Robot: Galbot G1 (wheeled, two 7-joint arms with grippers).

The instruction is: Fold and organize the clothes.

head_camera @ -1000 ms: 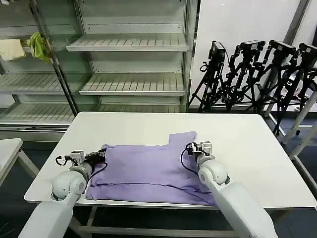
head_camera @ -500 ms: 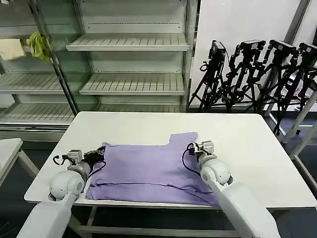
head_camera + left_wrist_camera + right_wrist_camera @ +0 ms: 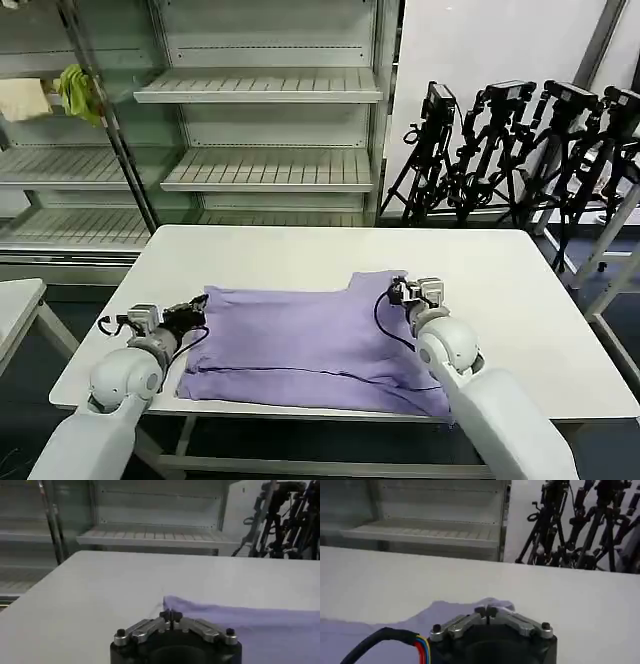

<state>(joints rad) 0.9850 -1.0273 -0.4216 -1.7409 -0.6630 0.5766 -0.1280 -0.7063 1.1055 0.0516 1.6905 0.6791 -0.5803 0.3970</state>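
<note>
One lavender T-shirt (image 3: 305,345) lay spread plain-side up on the near half of the larger white table (image 3: 500,290); no print or writing could be read on it. Two grippers worked it. The left gripper (image 3: 197,309) was pinched closed at the shirt's far left corner. The right gripper (image 3: 396,290) was closed at the far right sleeve edge. Four camera tripods (image 3: 520,150) stood beyond the table.

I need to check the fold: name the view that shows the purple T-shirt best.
The head view: the whole T-shirt lies spread on the table. The left wrist view shows one corner by the left gripper; the right wrist view, a raised edge behind the right gripper.
</note>
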